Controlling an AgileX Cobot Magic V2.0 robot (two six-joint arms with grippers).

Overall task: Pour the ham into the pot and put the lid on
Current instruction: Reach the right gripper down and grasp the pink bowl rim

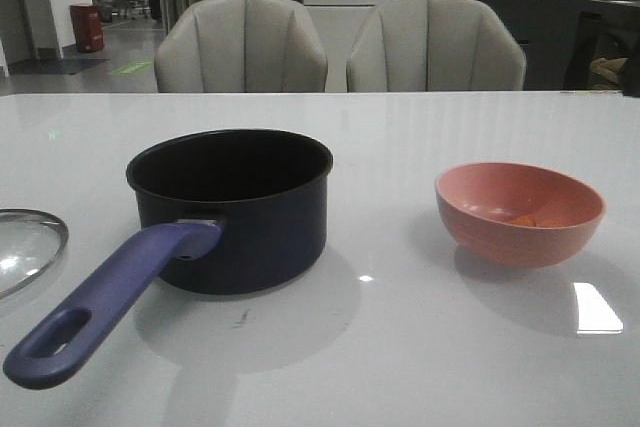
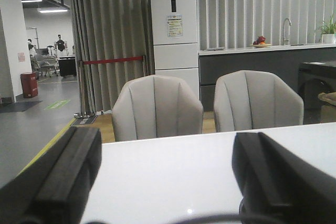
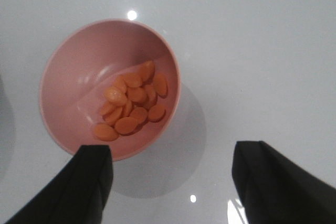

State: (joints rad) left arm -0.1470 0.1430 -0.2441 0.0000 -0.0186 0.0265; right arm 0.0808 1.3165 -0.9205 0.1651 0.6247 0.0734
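The dark navy pot [image 1: 235, 209] stands left of centre on the white table, its purple-blue handle [image 1: 110, 299] pointing to the near left. The glass lid [image 1: 25, 247] lies at the left edge, only partly in view. The pink bowl [image 1: 519, 212] stands on the right with orange ham pieces [image 1: 535, 219] inside; in the right wrist view the bowl [image 3: 79, 87] and the ham [image 3: 131, 103] show from above. My right gripper [image 3: 173, 153] is open and empty, hovering above the table beside the bowl. My left gripper [image 2: 168, 145] is open and empty, low over bare table. Only the tip of my right gripper shows in the front view.
Two grey chairs [image 1: 240, 47] stand behind the table's far edge [image 1: 320, 94]. A counter and a fridge are further back. The table top [image 1: 400, 347] is white and glossy.
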